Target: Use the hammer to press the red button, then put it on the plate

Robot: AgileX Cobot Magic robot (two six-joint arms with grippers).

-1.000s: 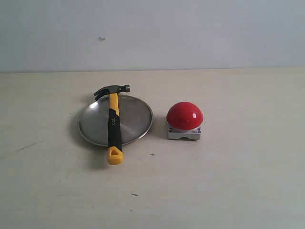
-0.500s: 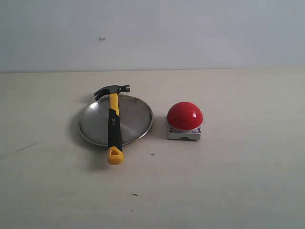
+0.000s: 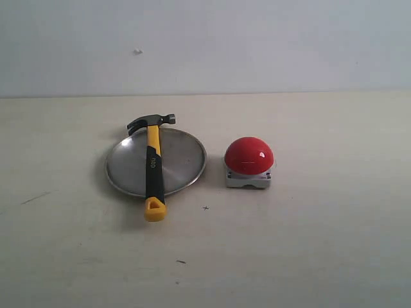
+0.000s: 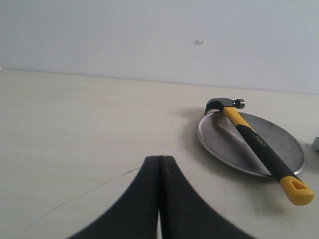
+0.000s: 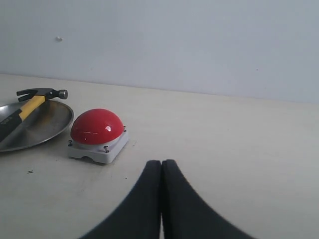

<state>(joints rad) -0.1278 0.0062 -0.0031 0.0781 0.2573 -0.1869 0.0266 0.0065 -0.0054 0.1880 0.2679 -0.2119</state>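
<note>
Hammer (image 3: 153, 168) is lying across the plate (image 3: 186, 160), yellow end overhanging the surface (image 3: 308, 244), the red button (image 3: 248, 156) sitting just beside. Resting on the thin rim, it could be sliding off at a clumsy touch. Only the wrist views are showing the left hand (image 4: 159, 159) and right hand (image 5: 161, 162), each pressed together, holding nothing

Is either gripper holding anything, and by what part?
Nothing is held. The left gripper and right gripper are shut and empty; the hammer lies across the plate.
</note>
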